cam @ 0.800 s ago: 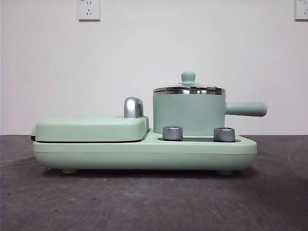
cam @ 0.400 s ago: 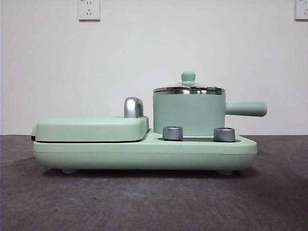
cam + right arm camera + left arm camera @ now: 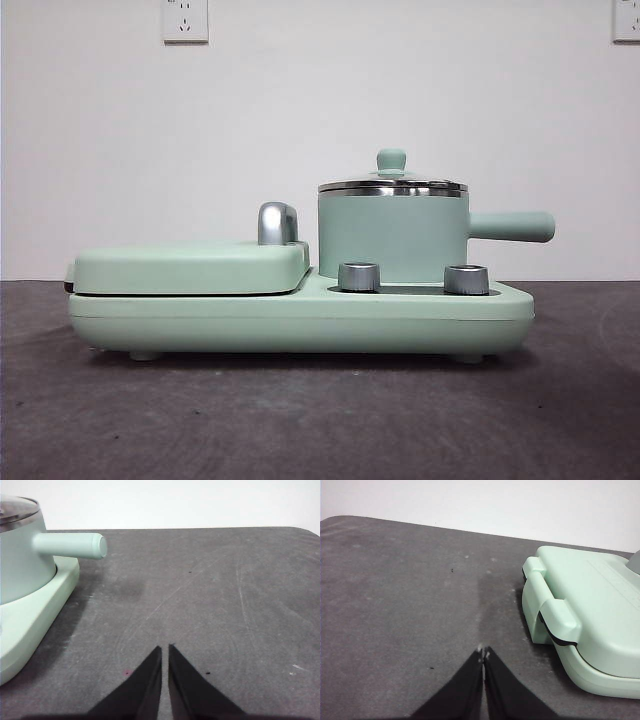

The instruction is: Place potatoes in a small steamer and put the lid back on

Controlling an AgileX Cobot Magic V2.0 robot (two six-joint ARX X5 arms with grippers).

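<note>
The small steamer [image 3: 392, 238] is a mint-green pot with a straight side handle [image 3: 512, 226], standing on the right half of a mint appliance base. The lid [image 3: 392, 184], glass with a steel rim and a mint knob, sits on the pot. The right wrist view shows the steamer [image 3: 20, 565] with its handle pointing over the table. No potatoes show in any view. My left gripper [image 3: 483, 654] is shut, empty, over bare table beside the grill end. My right gripper [image 3: 165, 650] is shut, empty, over the table off the handle side.
A flat mint hinged grill plate [image 3: 190, 266] with a chrome handle [image 3: 277, 222] fills the base's left half; its left-end hinge [image 3: 555, 620] shows in the left wrist view. Two steel dials [image 3: 359, 276] sit before the pot. Dark grey table [image 3: 320, 420] lies all around.
</note>
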